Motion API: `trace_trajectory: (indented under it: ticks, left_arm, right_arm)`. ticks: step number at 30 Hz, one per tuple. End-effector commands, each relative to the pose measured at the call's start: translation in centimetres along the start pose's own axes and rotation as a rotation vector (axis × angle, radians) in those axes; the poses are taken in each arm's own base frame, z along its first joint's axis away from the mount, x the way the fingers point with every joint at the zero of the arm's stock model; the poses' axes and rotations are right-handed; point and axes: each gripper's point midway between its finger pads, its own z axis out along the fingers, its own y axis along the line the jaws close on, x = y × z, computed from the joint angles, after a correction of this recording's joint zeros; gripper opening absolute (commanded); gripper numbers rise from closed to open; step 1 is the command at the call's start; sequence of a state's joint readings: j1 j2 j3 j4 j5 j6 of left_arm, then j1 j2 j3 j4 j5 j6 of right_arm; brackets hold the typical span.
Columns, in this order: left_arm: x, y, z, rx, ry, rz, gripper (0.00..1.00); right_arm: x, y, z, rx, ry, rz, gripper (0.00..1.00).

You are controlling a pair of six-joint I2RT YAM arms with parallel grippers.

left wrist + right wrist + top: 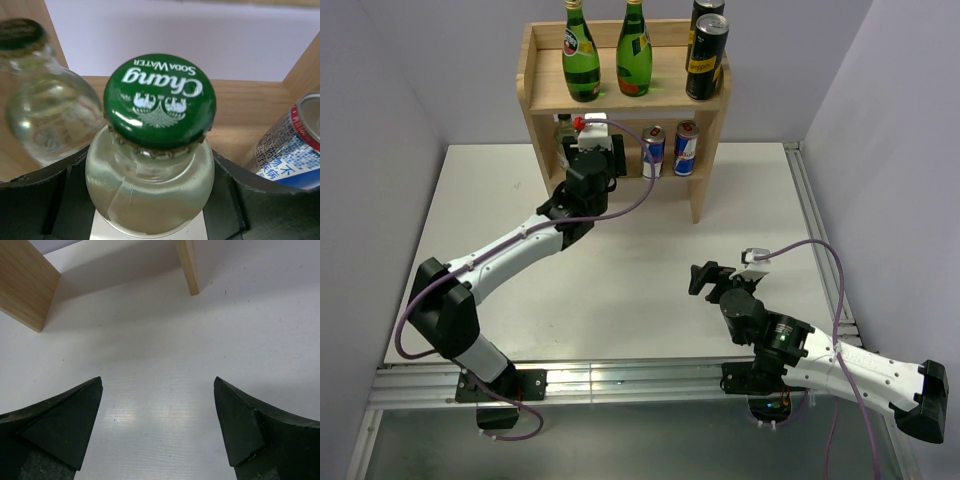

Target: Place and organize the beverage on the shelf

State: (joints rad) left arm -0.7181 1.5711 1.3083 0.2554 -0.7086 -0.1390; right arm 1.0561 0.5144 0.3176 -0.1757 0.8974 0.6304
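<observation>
The soda water bottle (150, 185), clear glass with a green "Chang" cap (160, 100), is filling the left wrist view. The left gripper (150, 200) is grasping it, both dark fingers (35, 200) pressing against its shoulders. The bottle's base is lying out of frame, so it cannot be told whether it is resting on the board.

A second clear bottle (45, 115) is standing just to the left and farther in, blurred and cut off at the frame edge. A blue-and-silver can (290, 150) is standing to the right, only partly in frame.

In the top view, the left gripper (592, 140) is reaching into the lower tier of the shelf (705, 150), which is standing at the far edge of the table (640, 260). The gripper is hiding the held bottle here. Two cans (653, 150) are standing on the lower tier to its right.

On the top tier, two green bottles (582, 60) are standing left and centre, their necks cropped. Two black cans (706, 60) are standing at the right, the far one half hidden.

The right gripper (160, 425) is hanging released over bare table, well apart from the shelf, its jaws spread wide.
</observation>
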Motion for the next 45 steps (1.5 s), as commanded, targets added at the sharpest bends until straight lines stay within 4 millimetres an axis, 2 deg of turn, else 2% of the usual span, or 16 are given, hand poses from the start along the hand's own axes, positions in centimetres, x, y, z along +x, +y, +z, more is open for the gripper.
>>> trace_trajectory:
  ticks: [1, 23, 29, 32, 33, 35, 36, 39, 42, 45]
  left_arm:
    - [-7.2, -0.5, 0.4, 0.024, -0.166, -0.127, 0.0]
    - [-7.7, -1.2, 3.2, 0.002, -0.217, -0.161, 0.0]
    - [-7.0, -0.8, 3.8, -0.021, -0.208, -0.178, 0.02]
    - [-6.5, -0.5, 3.8, -0.025, -0.205, -0.183, 0.15]
    - [-6.3, -0.4, 3.8, -0.025, -0.204, -0.181, 0.26]
    - [-6.0, -0.3, 3.8, -0.029, -0.201, -0.182, 0.39]
    - [-5.9, -0.3, 3.8, -0.027, -0.197, -0.18, 0.54]
    - [-5.6, -0.4, 3.8, -0.019, -0.192, -0.175, 0.74]
    - [-5.4, -0.4, 3.8, -0.018, -0.187, -0.17, 0.83]
    - [-5.3, -0.4, 3.7, -0.012, -0.188, -0.169, 0.88]
  right_arm:
    - [-0.3, 0.0, 0.2, 0.008, -0.023, 0.015, 0.99]
    - [-0.3, 0.0, 0.2, 0.011, -0.024, 0.011, 0.99]
    - [-0.3, 0.1, 0.2, 0.012, -0.024, 0.013, 0.99]
    - [-0.3, 0.1, 0.2, 0.01, -0.024, 0.014, 0.99]
    - [-0.3, 0.1, 0.2, 0.009, -0.023, 0.014, 0.99]
    - [-0.3, 0.0, 0.2, 0.011, -0.024, 0.014, 0.99]
    - [-0.2, 0.0, 0.3, 0.012, -0.023, 0.011, 0.99]
    - [-0.2, 0.0, 0.3, 0.012, -0.023, 0.011, 0.99]
    - [-0.2, 0.0, 0.3, 0.013, -0.022, 0.01, 0.99]
    - [-0.2, 0.0, 0.3, 0.013, -0.022, 0.01, 0.99]
